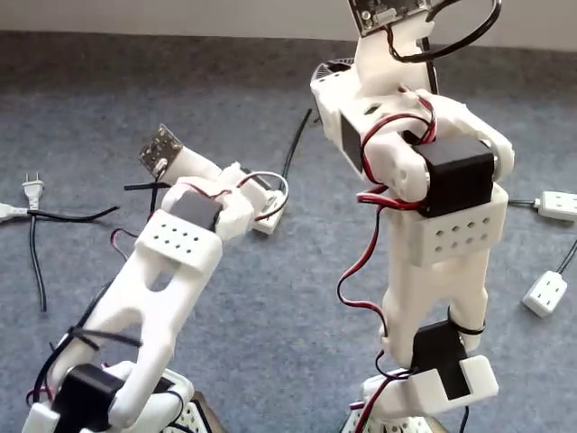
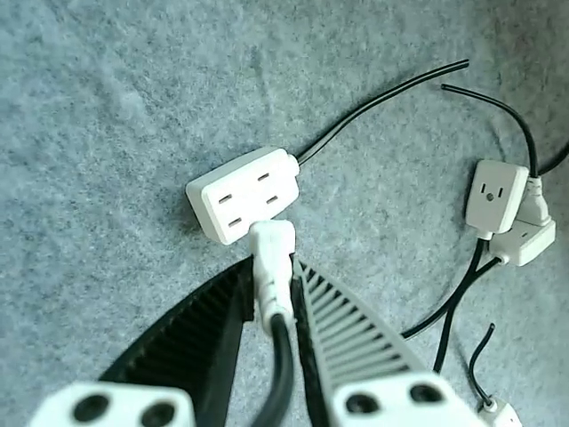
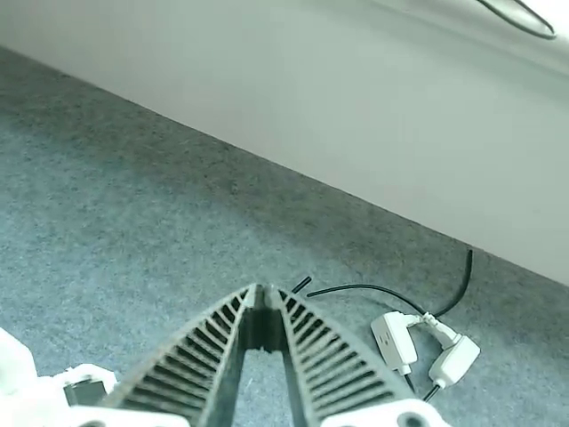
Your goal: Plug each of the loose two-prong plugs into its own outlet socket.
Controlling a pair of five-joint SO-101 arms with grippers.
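In the left wrist view the plug (image 2: pixel 271 253) is hiding its prongs against the outlet block (image 2: pixel 242 194), its cord (image 2: pixel 283 374) is running off the edge between the fingers (image 2: pixel 347 329), and in the high view the left arm (image 1: pixel 171 262) is covering most of that block, while the edge is cutting a second outlet block (image 1: pixel 559 205).

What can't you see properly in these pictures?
- Left wrist view: the prongs of the white plug held in the left gripper. The plug's own body hides whether they are inside the outlet block.
- High view: that outlet block sits mostly under the left arm.
- High view: the edge outlet is cut off by the picture's right side.
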